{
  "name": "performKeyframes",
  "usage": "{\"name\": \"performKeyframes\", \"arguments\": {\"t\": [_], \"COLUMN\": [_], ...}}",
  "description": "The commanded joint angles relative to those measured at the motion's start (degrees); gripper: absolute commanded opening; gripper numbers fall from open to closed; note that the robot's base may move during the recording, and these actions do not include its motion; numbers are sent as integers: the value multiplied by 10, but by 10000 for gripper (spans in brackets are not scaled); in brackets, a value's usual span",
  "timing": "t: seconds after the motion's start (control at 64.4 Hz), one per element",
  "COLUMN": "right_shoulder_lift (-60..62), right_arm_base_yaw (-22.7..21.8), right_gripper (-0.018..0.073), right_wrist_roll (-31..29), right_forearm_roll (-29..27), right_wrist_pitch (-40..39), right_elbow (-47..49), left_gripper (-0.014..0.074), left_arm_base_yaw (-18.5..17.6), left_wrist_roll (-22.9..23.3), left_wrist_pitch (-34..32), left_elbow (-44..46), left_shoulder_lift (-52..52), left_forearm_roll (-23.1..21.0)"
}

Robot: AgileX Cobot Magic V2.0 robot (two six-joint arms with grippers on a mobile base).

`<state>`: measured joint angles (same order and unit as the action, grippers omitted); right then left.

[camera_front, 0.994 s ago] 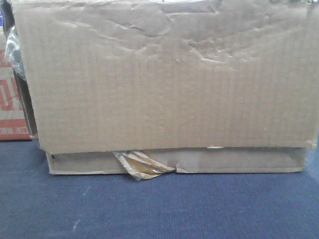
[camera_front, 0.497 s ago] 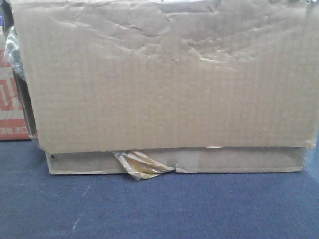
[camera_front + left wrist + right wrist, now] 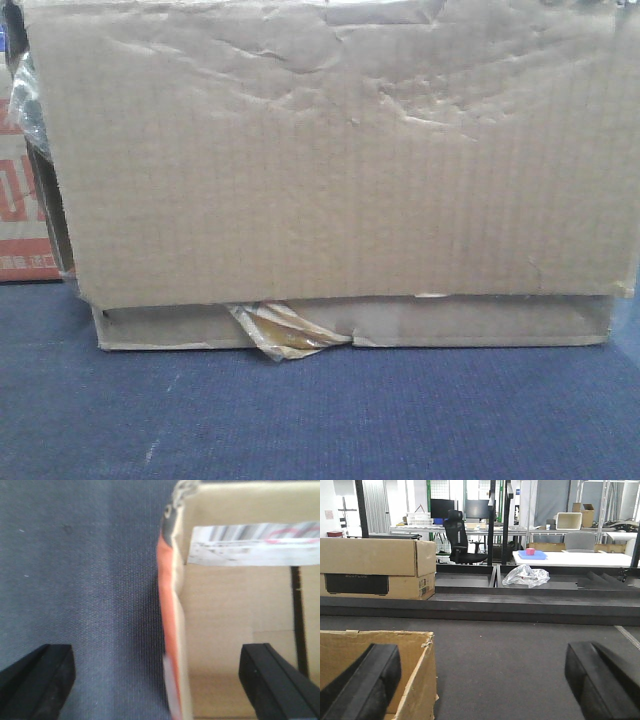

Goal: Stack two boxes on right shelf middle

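A wide, tall brown box [image 3: 330, 160] with a wrinkled face fills the front view. Its lower wall shows under a hanging flap, with a yellowish tape scrap [image 3: 285, 332] hanging from its front. My left gripper [image 3: 156, 652] is open and straddles a cardboard wall with an orange outer face [image 3: 169, 630]; one finger is over the carpet, the other over the open inside. My right gripper [image 3: 481, 652] is open, its left finger [image 3: 365, 680] over the corner of an open brown box [image 3: 417, 680]. The shelf is partly in view.
The boxes stand on a blue-grey carpeted surface [image 3: 320, 420]. A white carton with red print [image 3: 18, 220] sits behind at the left. The right wrist view shows another brown carton [image 3: 375, 567], a dark raised ledge [image 3: 520, 605], a crumpled plastic bag [image 3: 526, 575] and an office chair [image 3: 457, 535].
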<state>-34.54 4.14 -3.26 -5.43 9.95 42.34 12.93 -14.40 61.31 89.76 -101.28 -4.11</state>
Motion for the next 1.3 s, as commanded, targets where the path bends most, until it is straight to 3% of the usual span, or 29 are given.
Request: {"name": "performKeyframes", "arguments": {"t": [0.0,0.124,0.248,0.264,0.357,0.59,0.761,0.932,1.072,1.289], "right_shoulder_lift": [-1,-1,-1,-1,-1,-1,-1,-1,-3,-4], "right_arm_base_yaw": [-1,-1,-1,-1,-1,-1,-1,-1,-1,-1], "right_gripper": [570,570,570,570,570,570,570,570,570,570], "right_wrist_roll": [-1,-1,-1,-1,-1,-1,-1,-1,-1,-1], "right_forearm_roll": [1,1,1,1,1,1,1,1,1,1], "right_wrist_pitch": [-5,-5,-5,-5,-5,-5,-5,-5,-5,-4], "right_elbow": [5,5,5,5,5,5,5,5,5,5], "left_gripper": [475,240,-98,-110,-111,-111,-111,-111,-111,-111], "left_arm_base_yaw": [1,1,1,1,1,1,1,-13,-85,-263], "left_wrist_roll": [-5,-5,-5,-5,-3,75,107,136,151,222], "left_wrist_pitch": [-7,-7,-5,-5,-1,11,13,16,29,9], "left_elbow": [6,6,6,6,6,20,83,178,265,325], "left_shoulder_lift": [-8,-8,-8,-8,-7,41,103,153,166,155], "left_forearm_roll": [-9,-12,-12,-12,-11,48,76,67,61,78]}}
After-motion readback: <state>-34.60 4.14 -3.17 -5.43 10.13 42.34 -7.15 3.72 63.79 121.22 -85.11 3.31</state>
